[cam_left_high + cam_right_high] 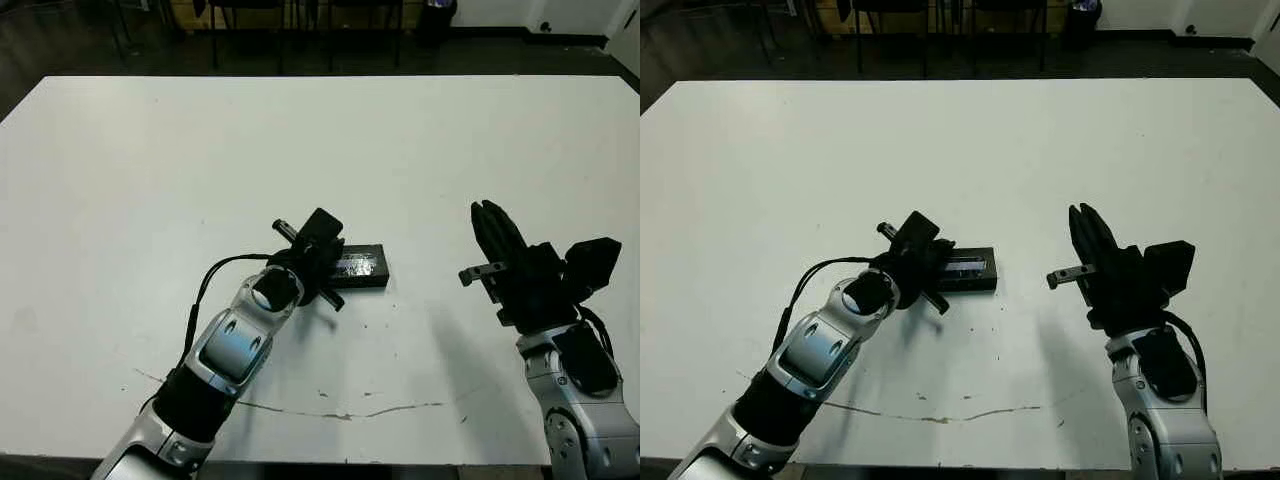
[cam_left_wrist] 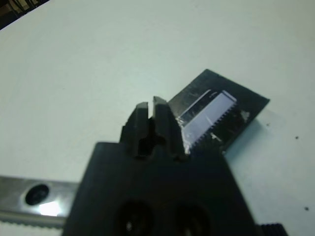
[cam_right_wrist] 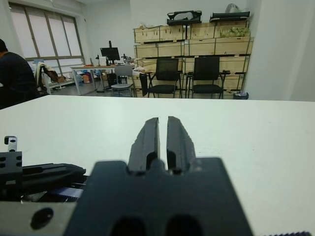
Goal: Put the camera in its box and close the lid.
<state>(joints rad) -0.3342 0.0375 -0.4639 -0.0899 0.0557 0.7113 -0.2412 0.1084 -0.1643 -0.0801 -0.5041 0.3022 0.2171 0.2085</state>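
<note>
The lid (image 1: 358,265), a flat black cover with a silvery window strip, lies on the white table (image 1: 150,180) just left of centre. A thin black wall shows under its near edge, so it seems to rest on the box (image 1: 362,282). The camera is hidden. My left gripper (image 1: 325,232) is shut with nothing between its fingers and hangs over the lid's left end; in the left wrist view its fingertips (image 2: 146,106) stand beside the lid (image 2: 216,110). My right gripper (image 1: 487,210) is shut and empty, raised above the table well to the right of the lid.
Thin dark scratch marks (image 1: 340,412) run across the table near its front edge. Beyond the far edge are chairs (image 3: 206,73), stacked crates and a person (image 3: 15,73) at the left of the room.
</note>
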